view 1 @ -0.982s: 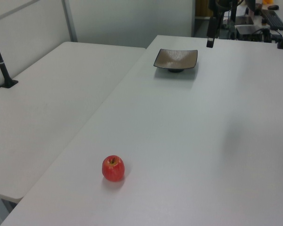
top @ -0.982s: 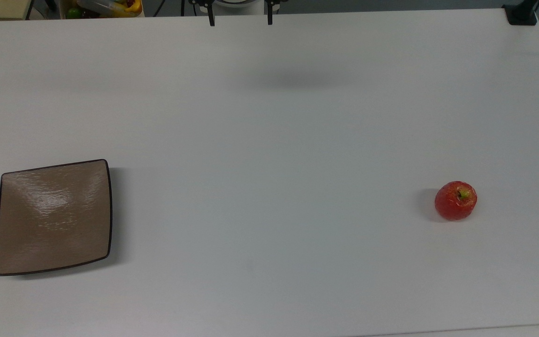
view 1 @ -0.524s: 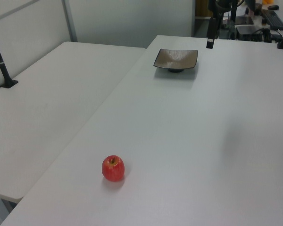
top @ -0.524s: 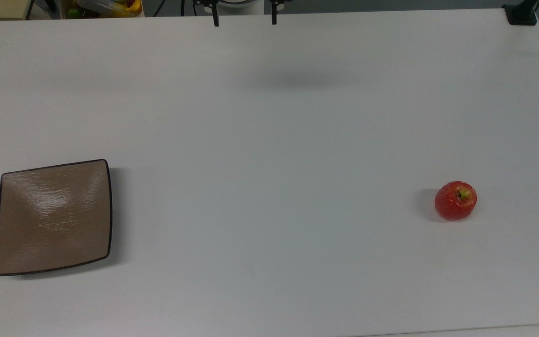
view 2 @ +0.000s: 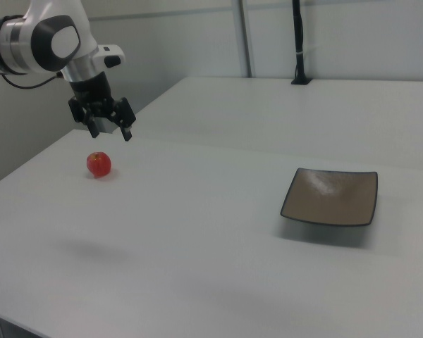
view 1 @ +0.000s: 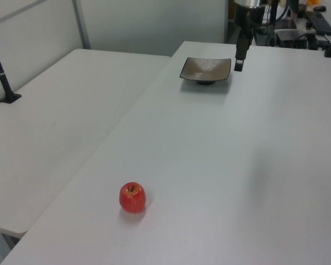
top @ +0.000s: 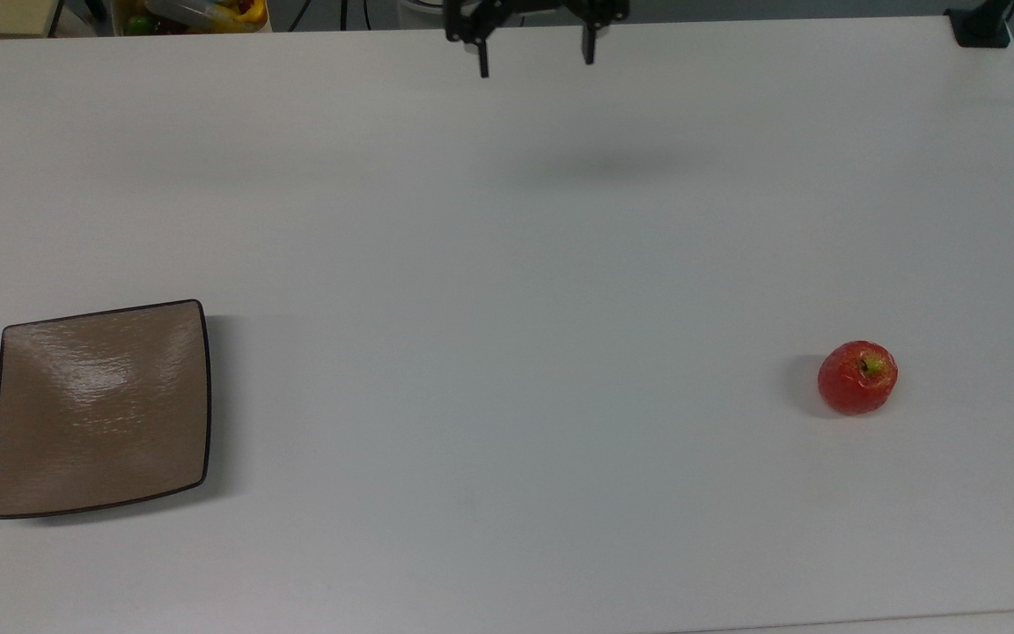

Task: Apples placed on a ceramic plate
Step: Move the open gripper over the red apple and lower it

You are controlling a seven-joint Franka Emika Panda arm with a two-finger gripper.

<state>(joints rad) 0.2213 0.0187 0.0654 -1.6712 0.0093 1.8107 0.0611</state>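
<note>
Hovering high above the white bench [top: 507, 264], my pincer [top: 533, 60] hangs with its fingers spread apart and empty. The small round red apple [top: 857, 377] sits on the bench well off toward the top view's lower right of my pincer; the square tan-brown ceramic plate [top: 14, 493] lies bare, well off to its lower left. I judge I should travel over the apple, centre it between my fingers, then descend straight. Compared with half a second ago, my pincer has shifted toward the top view's right and further over the bench.
</note>
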